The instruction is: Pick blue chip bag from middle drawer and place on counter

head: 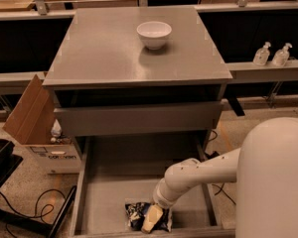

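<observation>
The blue chip bag (136, 215) lies crumpled on the floor of the open middle drawer (114, 182), near its front edge. My gripper (152, 218) is at the end of the white arm (188, 177), which reaches in from the right. The gripper is down on the right part of the bag and covers some of it. The grey counter (104, 53) is above, on top of the cabinet, with a white bowl (154, 34) standing towards its back.
A drawer above is partly pulled out, its front (139, 119) overhanging the back of the middle drawer. An open cardboard box (37, 123) stands left of the cabinet. Two pump bottles (271, 54) are on a ledge at right. Cables (25, 207) lie on the floor at left.
</observation>
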`<state>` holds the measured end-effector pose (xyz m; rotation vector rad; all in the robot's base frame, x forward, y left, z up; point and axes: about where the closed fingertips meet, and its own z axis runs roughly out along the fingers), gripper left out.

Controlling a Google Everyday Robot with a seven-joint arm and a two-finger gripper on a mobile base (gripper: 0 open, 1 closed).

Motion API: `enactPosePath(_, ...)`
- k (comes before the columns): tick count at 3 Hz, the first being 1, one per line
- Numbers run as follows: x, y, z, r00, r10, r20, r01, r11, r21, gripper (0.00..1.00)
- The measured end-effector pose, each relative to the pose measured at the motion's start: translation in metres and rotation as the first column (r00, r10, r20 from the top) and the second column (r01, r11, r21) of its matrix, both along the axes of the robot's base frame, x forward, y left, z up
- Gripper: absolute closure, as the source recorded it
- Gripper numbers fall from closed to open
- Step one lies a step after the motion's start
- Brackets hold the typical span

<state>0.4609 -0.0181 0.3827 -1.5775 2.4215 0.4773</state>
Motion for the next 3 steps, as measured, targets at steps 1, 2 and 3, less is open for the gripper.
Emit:
enactPosePath(1, 0.0000, 0.0000, 0.0004, 1.0000, 0.000, 0.000, 0.000, 1.000, 0.000, 1.00)
enactPosePath(2, 0.0012, 0.0060, 0.0005, 0.9999, -0.011, 0.010, 0.011, 1.000, 0.020, 1.00)
enactPosePath(3, 0.0013, 0.0060, 0.0006, 0.9999, -0.011, 0.011, 0.011, 1.000, 0.020, 1.00)
